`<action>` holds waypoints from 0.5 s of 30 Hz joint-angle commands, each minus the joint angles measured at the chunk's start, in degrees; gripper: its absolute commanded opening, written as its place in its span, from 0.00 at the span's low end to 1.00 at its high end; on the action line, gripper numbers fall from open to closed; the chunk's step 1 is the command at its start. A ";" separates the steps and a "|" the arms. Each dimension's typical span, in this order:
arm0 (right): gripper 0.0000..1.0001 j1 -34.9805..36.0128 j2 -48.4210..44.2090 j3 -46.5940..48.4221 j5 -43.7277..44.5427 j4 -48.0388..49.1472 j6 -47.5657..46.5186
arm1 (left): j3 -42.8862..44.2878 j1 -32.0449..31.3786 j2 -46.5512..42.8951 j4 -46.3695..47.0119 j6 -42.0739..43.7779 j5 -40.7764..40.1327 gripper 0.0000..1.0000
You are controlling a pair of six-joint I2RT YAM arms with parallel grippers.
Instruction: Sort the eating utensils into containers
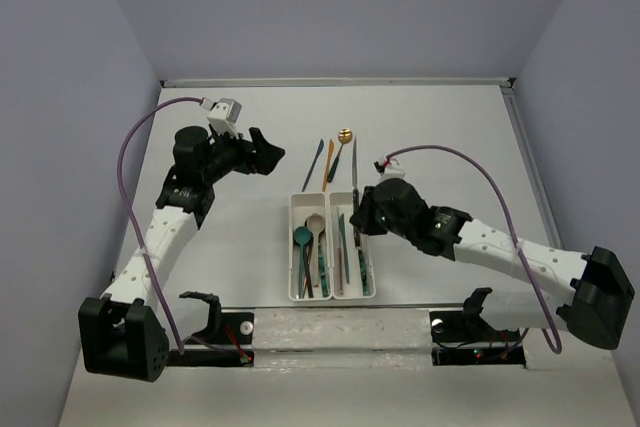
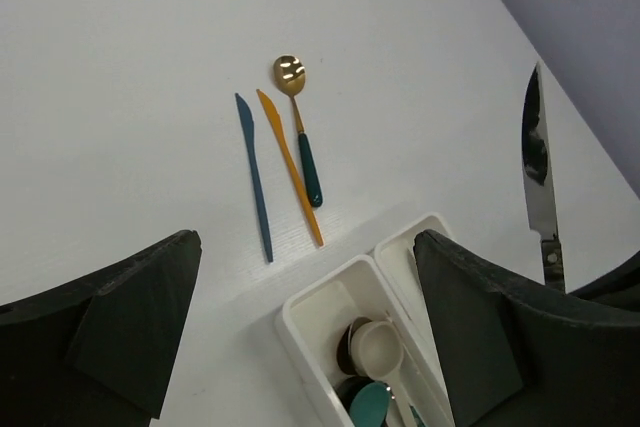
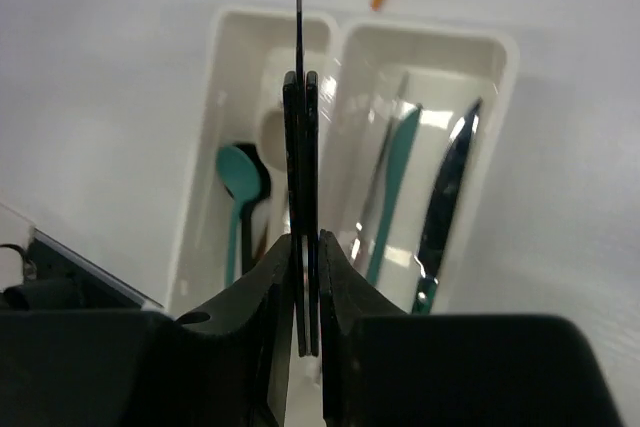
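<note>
Bench: a white bench (image 1: 450,137) seen from above, with one robot arm at each side.
Tray: a white tray (image 1: 291,247) of two long bins joined side by side sits mid-bench between the arms.
Left bin (image 3: 255,67): holds spoons lying lengthwise, among them a teal spoon (image 1: 302,238) and a white spoon (image 1: 315,222).
Right bin (image 3: 430,57): holds knives lying lengthwise, among them a teal knife (image 3: 395,177) and a silver knife (image 3: 445,197).
Right jaws: clamped on the handle of a black-handled knife (image 1: 354,182). The knife is held above the tray, its silver blade pointing to the far side. The right wrist view shows it edge-on over the wall between the bins.
Left jaws: wide apart and holding nothing, above the bench to the left of the tray's far end.
Loose utensils: a blue knife (image 2: 254,175), an orange knife (image 2: 288,165) and a gold spoon (image 2: 300,137) with a dark teal handle lie close together on the bench just beyond the tray's far end.
</note>
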 commanded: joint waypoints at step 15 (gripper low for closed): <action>0.00 1.85 4.64 -9.46 -2.73 -4.77 10.74 | 1.14 0.62 2.56 -0.47 7.10 -2.18 0.99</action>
